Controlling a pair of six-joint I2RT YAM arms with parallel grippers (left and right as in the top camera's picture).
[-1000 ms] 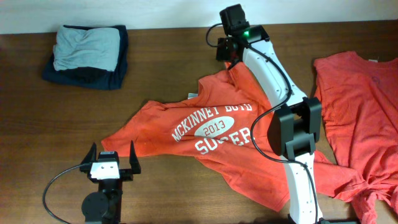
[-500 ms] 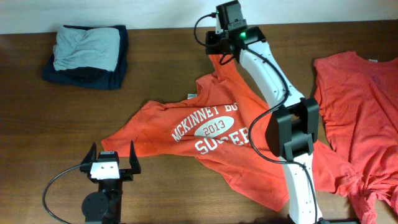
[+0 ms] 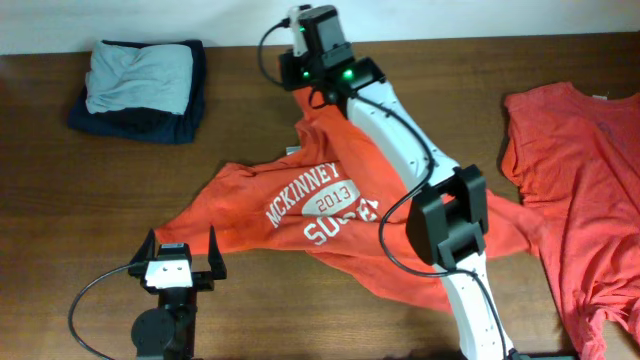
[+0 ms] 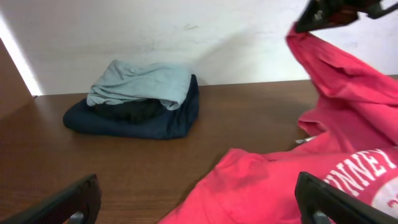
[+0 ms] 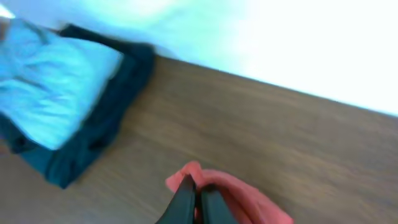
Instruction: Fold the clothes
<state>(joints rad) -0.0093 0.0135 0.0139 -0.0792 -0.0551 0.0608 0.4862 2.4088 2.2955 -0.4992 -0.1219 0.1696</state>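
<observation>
An orange-red T-shirt (image 3: 310, 205) with white lettering lies crumpled mid-table, one edge pulled up toward the back. My right gripper (image 3: 308, 88) is shut on that raised edge, and the pinched cloth (image 5: 249, 199) shows round the closed fingertips (image 5: 194, 186). A second orange-red T-shirt (image 3: 580, 190) lies plain side up at the right. My left gripper (image 3: 180, 252) stands open at the front left, just short of the lettered shirt's lower corner. In the left wrist view the shirt (image 4: 298, 180) lies ahead of the wide-apart left gripper (image 4: 199, 199), which holds nothing.
A folded pile of dark blue and grey clothes (image 3: 140, 85) sits at the back left, also in the left wrist view (image 4: 137, 99) and the right wrist view (image 5: 56, 99). A white wall runs behind the table. The right arm (image 3: 450, 220) reaches across the lettered shirt.
My right gripper has moved left along the back of the table, dragging the shirt's edge with it; the lettered shirt has shifted left. The left arm has not moved.
</observation>
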